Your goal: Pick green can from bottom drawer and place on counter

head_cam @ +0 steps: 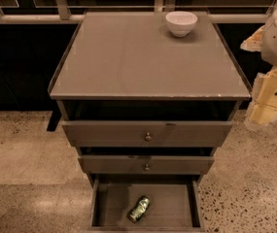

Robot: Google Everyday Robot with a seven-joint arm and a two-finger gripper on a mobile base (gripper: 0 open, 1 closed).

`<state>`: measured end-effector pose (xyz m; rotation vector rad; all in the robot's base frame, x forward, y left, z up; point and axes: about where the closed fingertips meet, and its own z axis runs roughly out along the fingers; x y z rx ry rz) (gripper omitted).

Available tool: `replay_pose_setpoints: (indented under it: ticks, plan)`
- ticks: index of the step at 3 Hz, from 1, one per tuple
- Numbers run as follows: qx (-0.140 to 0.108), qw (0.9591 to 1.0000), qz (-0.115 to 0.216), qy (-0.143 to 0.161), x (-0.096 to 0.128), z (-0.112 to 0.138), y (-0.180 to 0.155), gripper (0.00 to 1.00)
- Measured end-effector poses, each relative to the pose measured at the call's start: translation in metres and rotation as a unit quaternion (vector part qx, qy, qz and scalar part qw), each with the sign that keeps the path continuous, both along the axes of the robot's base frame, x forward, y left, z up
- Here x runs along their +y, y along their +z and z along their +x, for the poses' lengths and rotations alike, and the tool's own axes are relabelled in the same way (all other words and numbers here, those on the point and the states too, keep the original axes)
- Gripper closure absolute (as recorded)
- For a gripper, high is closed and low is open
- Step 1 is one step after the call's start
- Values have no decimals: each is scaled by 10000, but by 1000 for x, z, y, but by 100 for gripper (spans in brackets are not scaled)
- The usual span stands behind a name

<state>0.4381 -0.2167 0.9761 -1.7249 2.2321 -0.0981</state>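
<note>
gripper (269,98) up at the right edge, beside the counter (128,62); fully open. well below and left of it, green can (139,209) lying on its side in the open bottom drawer (111,203). could roll away if nudged, or arm could clip the upper drawers (109,133).

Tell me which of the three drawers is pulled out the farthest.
The bottom drawer, the flat knobless tray holding the green can; the knobbed top drawer and middle drawer stick out less. The end effector is right of the counter.
</note>
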Motion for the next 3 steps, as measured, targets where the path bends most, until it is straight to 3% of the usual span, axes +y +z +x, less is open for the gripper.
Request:
replay_pose_setpoints:
  ticks: [2,3]
  plan:
    - [-55,9998,159,-82,3,0,-8,0]
    - [-145,9970,598,-477,5,-17,-34,0]
